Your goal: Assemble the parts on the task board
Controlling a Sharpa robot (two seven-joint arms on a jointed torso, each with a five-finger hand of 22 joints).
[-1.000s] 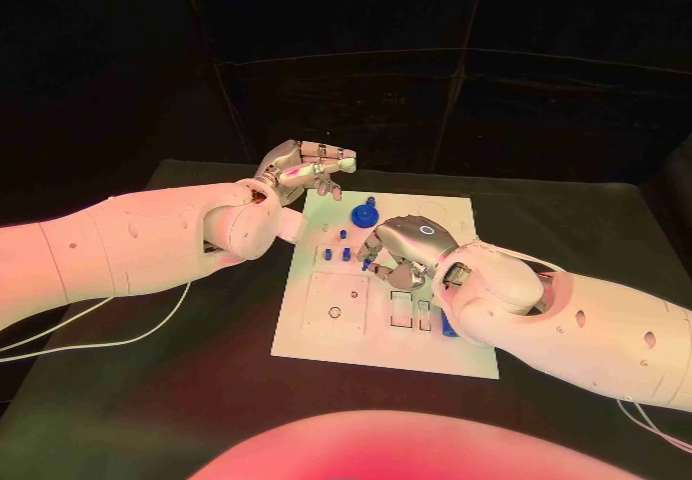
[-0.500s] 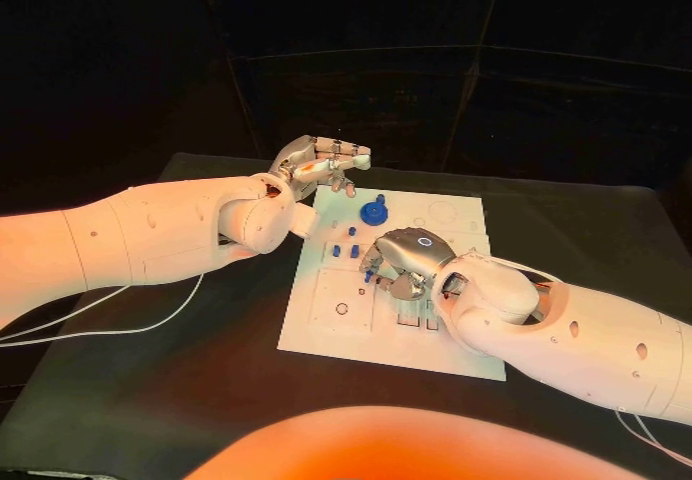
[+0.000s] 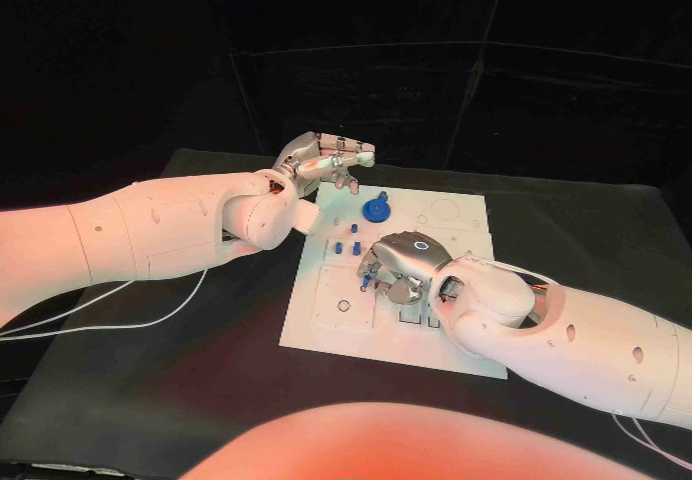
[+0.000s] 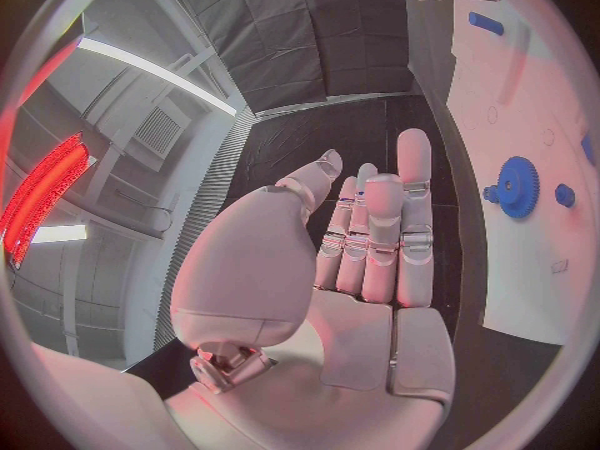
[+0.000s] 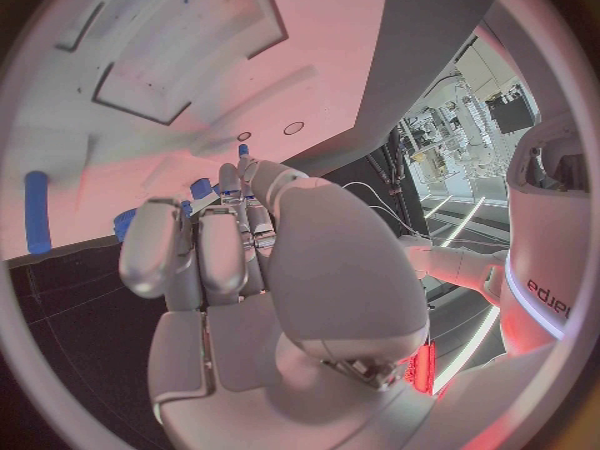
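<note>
So the right hand (image 3: pixel 402 262) sits low over the middle of the task board (image 3: pixel 329 330), fingers curled down among the small blue pegs (image 3: pixel 346 246); honestly I can't tell if it's pinching one or just touching. I'd keep that wrist steady and lower straight into the hole, no sideways drag. Further back, upper centre, the left hand (image 3: pixel 326 158) hovers open and empty beside the blue gear (image 3: pixel 376 208).
</note>
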